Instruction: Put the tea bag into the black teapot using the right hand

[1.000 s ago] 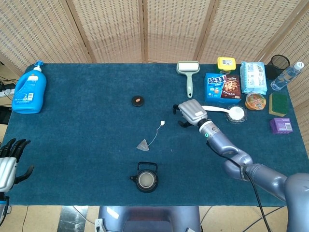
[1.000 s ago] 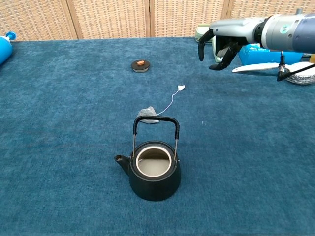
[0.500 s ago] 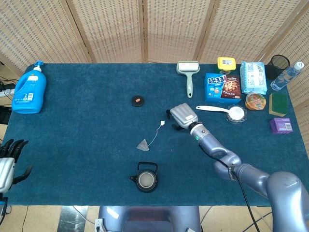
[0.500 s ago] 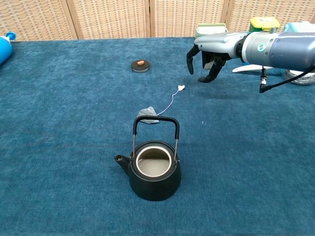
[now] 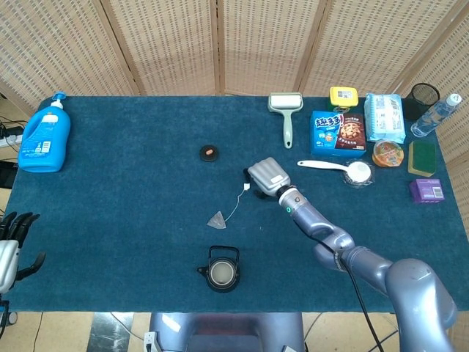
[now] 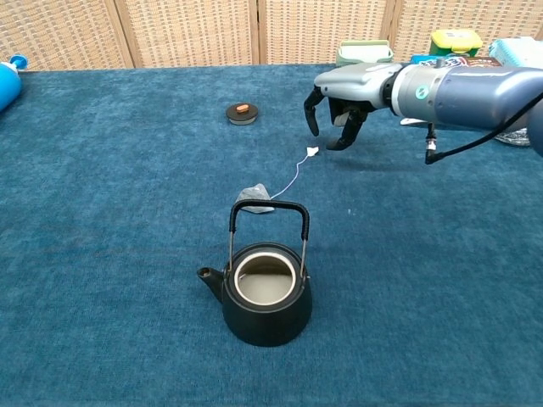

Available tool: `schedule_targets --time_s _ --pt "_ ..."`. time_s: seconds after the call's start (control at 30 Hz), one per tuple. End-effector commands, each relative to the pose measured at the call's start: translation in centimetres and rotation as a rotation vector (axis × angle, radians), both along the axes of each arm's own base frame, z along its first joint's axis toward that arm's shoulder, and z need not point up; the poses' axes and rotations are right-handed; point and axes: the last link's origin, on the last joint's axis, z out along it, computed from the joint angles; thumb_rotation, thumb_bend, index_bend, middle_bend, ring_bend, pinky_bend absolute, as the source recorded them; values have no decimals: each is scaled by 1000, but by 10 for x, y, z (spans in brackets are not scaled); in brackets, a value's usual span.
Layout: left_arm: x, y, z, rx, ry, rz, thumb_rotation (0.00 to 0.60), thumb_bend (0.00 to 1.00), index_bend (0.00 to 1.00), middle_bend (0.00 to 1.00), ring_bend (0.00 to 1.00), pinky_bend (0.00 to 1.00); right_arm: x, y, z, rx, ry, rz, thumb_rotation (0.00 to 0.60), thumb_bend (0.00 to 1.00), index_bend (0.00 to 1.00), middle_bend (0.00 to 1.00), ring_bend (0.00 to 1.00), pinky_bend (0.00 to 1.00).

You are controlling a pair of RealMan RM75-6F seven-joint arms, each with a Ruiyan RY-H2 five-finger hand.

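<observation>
Nearest the robot, the teapot (image 6: pixel 267 292) stands upright on the blue table (image 6: pixel 102 254) with its lid off, handle up and spout toward the robot's left. Just beyond it the tea bag (image 6: pixel 254 197) lies flat on the cloth, touching nothing; its string (image 6: pixel 291 180) runs away to the right and ends in a small white tag (image 6: pixel 312 152).

The right hand (image 6: pixel 335 106) hangs palm down just above and beside that tag, fingers (image 6: pixel 310 110) curled downward but apart, holding nothing; whether a fingertip touches the tag cannot be told. In the head view the hand (image 5: pixel 265 177) sits right next to the tag (image 5: pixel 247 186), with the bag (image 5: pixel 218 220) well apart from it and the teapot (image 5: pixel 221 270) nearer the front edge.

The left hand (image 5: pixel 10 246) shows at the table's front left corner, off the cloth, fingers spread and empty.

Farther back a small black lid (image 5: pixel 209 152) with an orange knob lies alone. Along the far right stand a lint roller (image 5: pixel 285 114), a cookie box (image 5: pixel 336 133), a white spoon (image 5: pixel 337 169), a yellow tin (image 5: pixel 343 96), a wipes pack (image 5: pixel 385 116) and a water bottle (image 5: pixel 435 115). At the far left stands a blue detergent bottle (image 5: pixel 45 136)
</observation>
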Motion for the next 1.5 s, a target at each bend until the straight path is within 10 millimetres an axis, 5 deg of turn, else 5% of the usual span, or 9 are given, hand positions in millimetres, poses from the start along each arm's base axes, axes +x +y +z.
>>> schedule_targets --time_s 0.03,1.5 --pt "-1 -1 0 1 0 3 600 365 129 127 54 107 5 -1 -7 3 5 7 600 371 462 1000 1000 1000" --pt "-10 -3 5 14 -5 21 600 365 128 127 54 107 5 -11 -26 -14 75 4 600 376 495 1000 1000 1000"
